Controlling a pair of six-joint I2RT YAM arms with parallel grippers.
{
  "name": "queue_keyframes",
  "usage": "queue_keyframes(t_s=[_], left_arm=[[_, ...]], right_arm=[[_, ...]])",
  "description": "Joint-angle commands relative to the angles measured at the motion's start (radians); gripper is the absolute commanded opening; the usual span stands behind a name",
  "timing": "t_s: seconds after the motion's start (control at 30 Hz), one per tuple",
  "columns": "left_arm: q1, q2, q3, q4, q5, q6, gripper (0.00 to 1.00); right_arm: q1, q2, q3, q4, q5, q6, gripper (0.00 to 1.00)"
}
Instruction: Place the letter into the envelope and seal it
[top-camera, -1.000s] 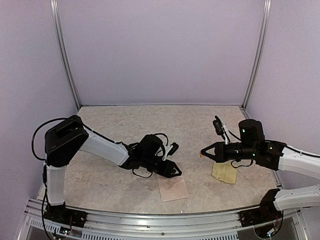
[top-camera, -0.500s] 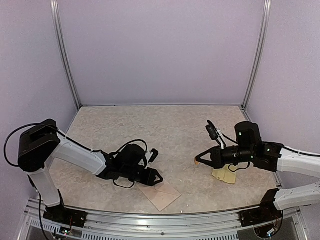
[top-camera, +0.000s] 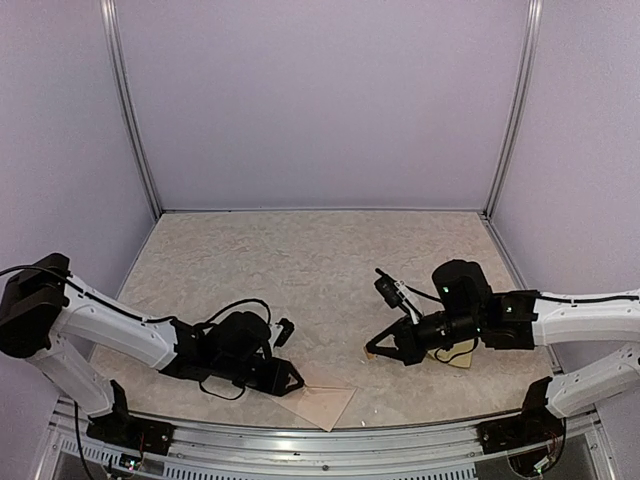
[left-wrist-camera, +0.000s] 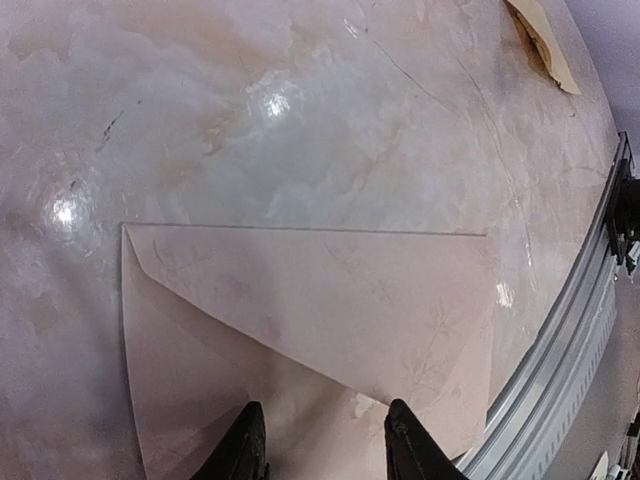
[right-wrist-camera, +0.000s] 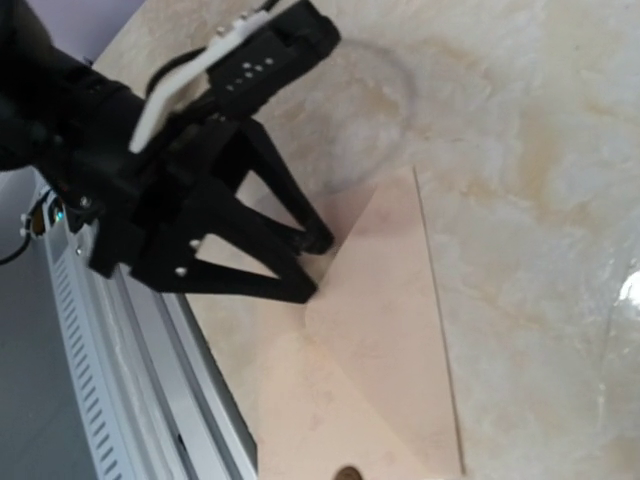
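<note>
The left arm (top-camera: 115, 325) and the right arm (top-camera: 585, 318) are showing long white tubes between big round black joints. Thin black cables (top-camera: 235, 302) are looping over the left wrist. The black fingers (left-wrist-camera: 246, 450) are looking thin and pointy, and a white strip (right-wrist-camera: 215, 65) is running along the black part behind them.

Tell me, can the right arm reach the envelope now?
Probably yes. The right gripper hangs near the envelope with only bare table between, though the left gripper sits over it, at the flap's tip.
</note>
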Motion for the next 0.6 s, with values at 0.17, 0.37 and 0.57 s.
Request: queue_keyframes(t_s=[0.17, 0.37, 0.57], left_arm=[[-0.077, -0.135, -0.111, -0.044, -0.054, -0.116, 0.37], [-0.092, -0.203, -0.082, -0.033, -0.052, -0.079, 0.37], [-0.167, -0.116, 0.028, -0.012, -0.027, -0.002, 0.38]], right_arm=[[0.041, 0.022, 0.002, 0.081, 0.024, 0.04, 0.0], [0.044, 0.006, -0.007, 0.091, 0.028, 0.042, 0.0], [0.044, -0.013, -0.007, 0.094, 0.052, 0.05, 0.0]])
